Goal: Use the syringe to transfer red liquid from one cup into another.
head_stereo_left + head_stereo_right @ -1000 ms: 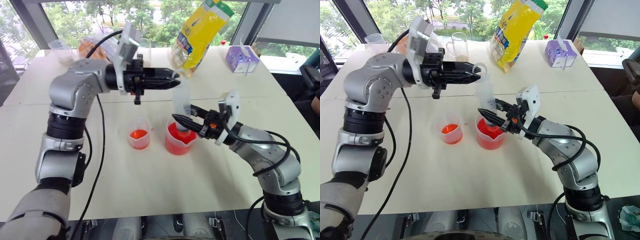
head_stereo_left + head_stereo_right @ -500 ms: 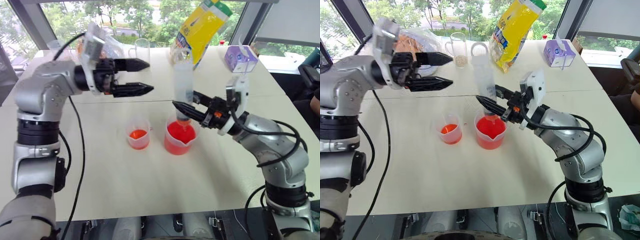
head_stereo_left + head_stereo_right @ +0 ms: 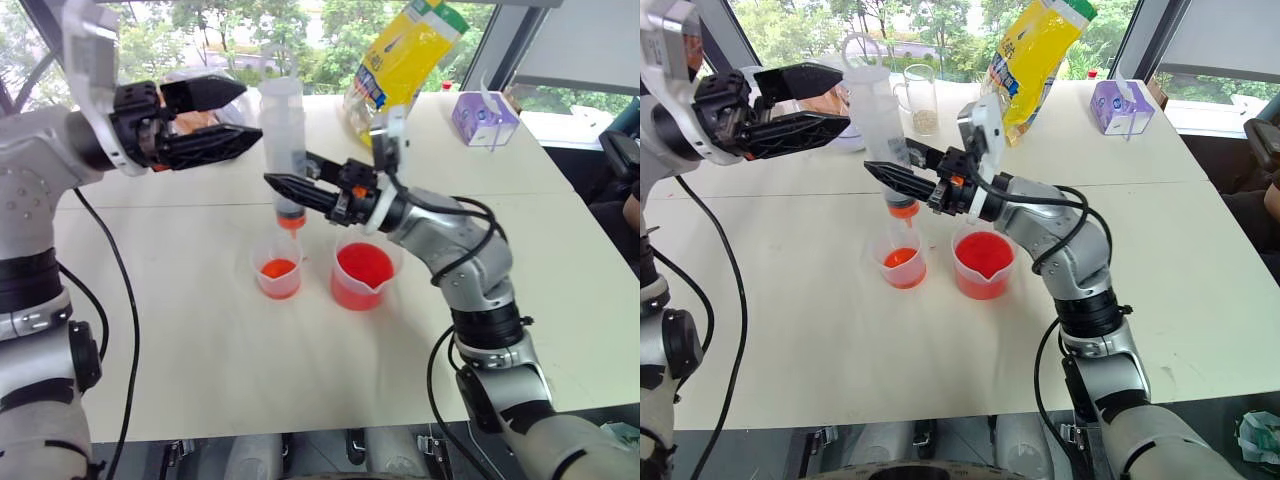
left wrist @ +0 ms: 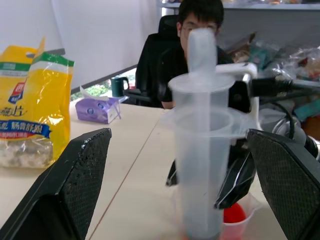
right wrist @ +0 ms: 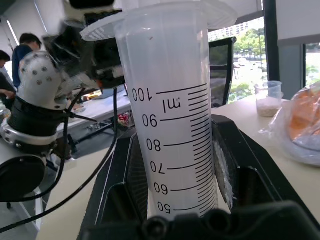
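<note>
White tabletop runs the full width under both arms, with tall windows and green trees behind its far edge. Toward the middle of it, two clear cups stand side by side, near each other but not touching: the wider spouted beaker, well filled with red liquid, and on its left the small cup with a shallow orange-red layer at the bottom.

Right gripper reaches across from the right, its black fingers clamped on the lower barrel of the syringe. It holds the syringe upright in the air, with the orange tip pointing down right above the small cup, clear of its rim. In the right wrist view the graduated barrel stands between the two pads, with printed marks running up to 100.

Left gripper hovers to the left of the syringe's top, level and pointing toward it, its jaws spread wide and holding nothing. In its wrist view the plunger head rises between the parted fingers without touching either one; a person sits in a chair behind.

Along the far edge stand a yellow bag, a purple tissue pack and a tall clear mug.
</note>
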You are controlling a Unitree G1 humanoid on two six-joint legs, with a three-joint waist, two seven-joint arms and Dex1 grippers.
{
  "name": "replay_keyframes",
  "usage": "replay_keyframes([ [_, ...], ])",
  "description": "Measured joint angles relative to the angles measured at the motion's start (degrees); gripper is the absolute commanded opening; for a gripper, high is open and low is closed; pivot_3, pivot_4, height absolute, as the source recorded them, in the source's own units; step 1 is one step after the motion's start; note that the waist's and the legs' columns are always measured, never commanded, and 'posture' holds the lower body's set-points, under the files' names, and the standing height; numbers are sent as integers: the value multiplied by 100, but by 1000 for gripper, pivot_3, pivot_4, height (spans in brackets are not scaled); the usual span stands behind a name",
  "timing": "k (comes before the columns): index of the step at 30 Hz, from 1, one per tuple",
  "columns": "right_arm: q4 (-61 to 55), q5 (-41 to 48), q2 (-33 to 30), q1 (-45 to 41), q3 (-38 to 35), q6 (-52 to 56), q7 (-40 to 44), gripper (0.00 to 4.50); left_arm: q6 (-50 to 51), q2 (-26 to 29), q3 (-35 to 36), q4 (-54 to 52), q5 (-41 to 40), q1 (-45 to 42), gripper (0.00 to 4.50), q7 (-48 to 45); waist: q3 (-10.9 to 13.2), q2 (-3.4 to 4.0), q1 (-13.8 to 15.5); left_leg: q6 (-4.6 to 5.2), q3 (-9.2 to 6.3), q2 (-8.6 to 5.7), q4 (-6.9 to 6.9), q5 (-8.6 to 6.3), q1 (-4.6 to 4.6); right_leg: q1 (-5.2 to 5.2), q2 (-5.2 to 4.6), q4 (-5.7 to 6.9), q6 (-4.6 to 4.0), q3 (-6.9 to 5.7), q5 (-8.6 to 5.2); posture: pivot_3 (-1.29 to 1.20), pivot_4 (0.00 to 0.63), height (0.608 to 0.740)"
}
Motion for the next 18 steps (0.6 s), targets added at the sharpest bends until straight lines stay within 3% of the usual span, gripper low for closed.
replay_keyframes([
  [15,133,-197,238,309,278,-68,225,1416,-139,-143,-245,26,23,-110,4447,248,0,0,-14,-5,1,0,0,3,2,0,5,5,0,0,0,0,150,740],
  [18,133,-236,238,312,277,-39,204,1416,-139,-145,-249,27,17,-109,3641,228,0,0,-25,-5,1,0,0,3,3,-1,6,5,0,0,0,0,150,740],
])
